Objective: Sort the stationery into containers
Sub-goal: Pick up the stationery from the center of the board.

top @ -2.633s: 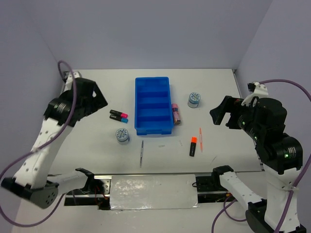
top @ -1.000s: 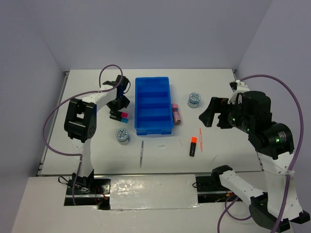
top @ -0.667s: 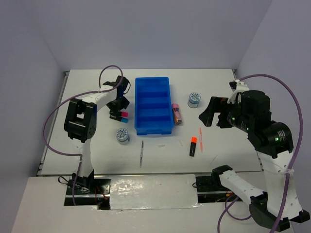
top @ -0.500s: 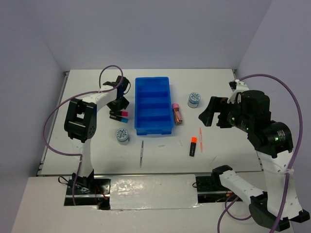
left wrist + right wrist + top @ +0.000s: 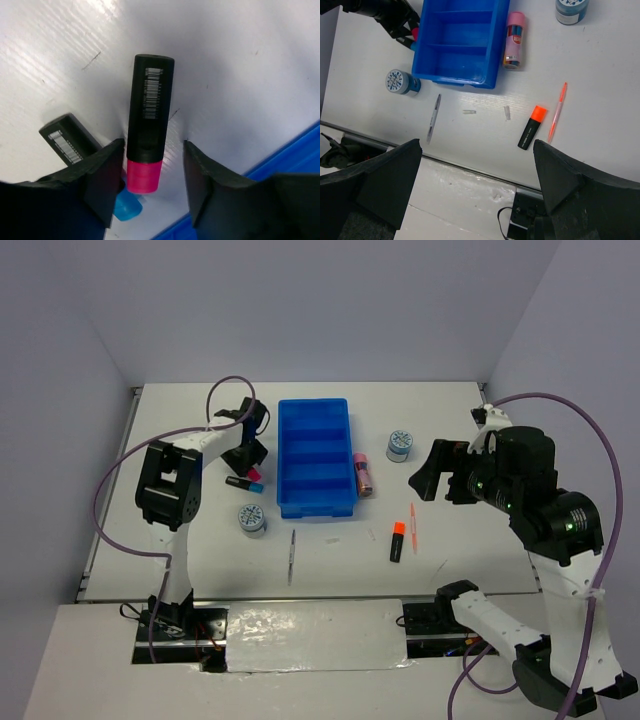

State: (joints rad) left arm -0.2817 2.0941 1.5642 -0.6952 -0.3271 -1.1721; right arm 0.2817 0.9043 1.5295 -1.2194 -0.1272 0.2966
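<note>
My left gripper point(image 5: 246, 453) is open, low over two black markers left of the blue tray point(image 5: 316, 457). In the left wrist view the pink-capped marker point(image 5: 148, 125) lies between my fingers point(image 5: 102, 180), already nudged askew, with the blue-capped marker point(image 5: 70, 143) beside it. My right gripper point(image 5: 430, 472) is open and empty, high above the table's right side. The tray point(image 5: 460, 40) looks empty. A pink-copper tube point(image 5: 362, 474) lies along its right wall. An orange-capped marker point(image 5: 397, 540), an orange pen point(image 5: 413, 528) and a grey pen point(image 5: 291, 556) lie nearer.
One tape roll point(image 5: 400, 445) stands right of the tray and another point(image 5: 252, 519) at its near-left corner. Two small clear scraps point(image 5: 507, 112) lie near the orange-capped marker point(image 5: 532, 127). Walls close the table at the back and sides.
My left arm has swung in from the far left and come down over the two markers, its jaws now around the pink-capped one. The right arm has barely moved.
</note>
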